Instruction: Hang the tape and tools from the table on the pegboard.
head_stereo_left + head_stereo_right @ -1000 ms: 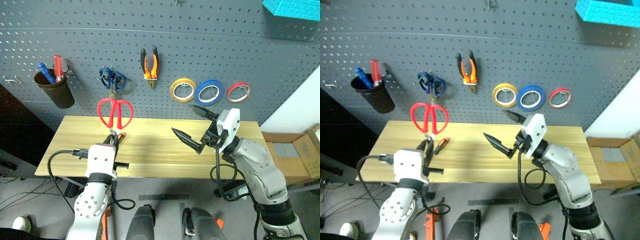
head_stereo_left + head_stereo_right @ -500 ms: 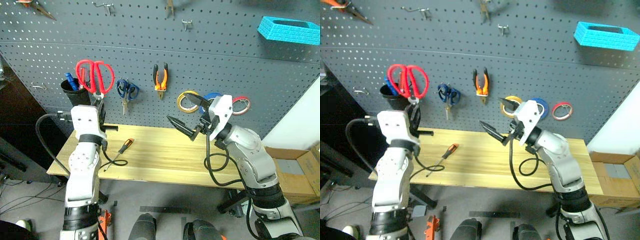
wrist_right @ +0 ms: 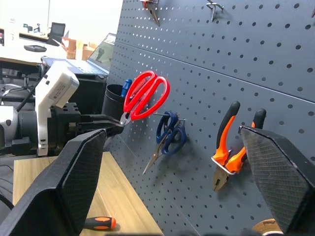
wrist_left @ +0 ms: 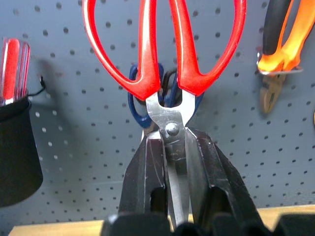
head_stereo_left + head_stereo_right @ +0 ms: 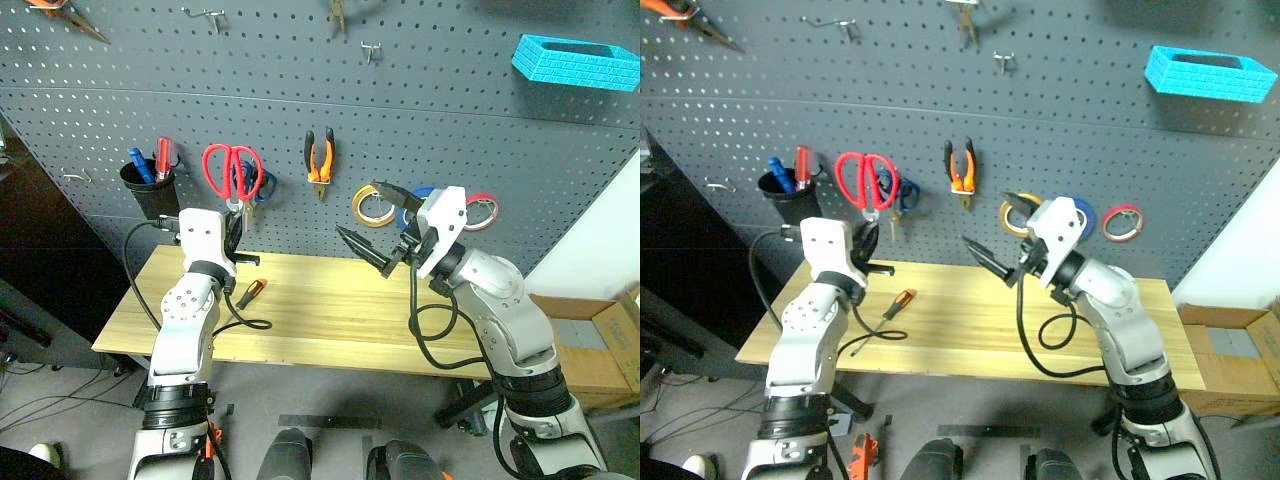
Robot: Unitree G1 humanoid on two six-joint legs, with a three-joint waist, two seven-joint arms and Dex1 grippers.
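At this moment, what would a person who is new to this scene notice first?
The red-handled scissors stand out, held handles-up by the left gripper in front of the pegboard, over the blue-handled scissors hanging there. To their right hang the orange-and-black pliers, and the right gripper waits wide open above the table, where a small screwdriver lies.

Your left gripper (image 5: 237, 222) now holds the red-handled scissors (image 5: 233, 174) up against the pegboard (image 5: 450, 120), handles over the blue-handled scissors (image 5: 256, 184); earlier they were a little lower. The small screwdriver (image 5: 249, 291) now lies uncovered on the tabletop.
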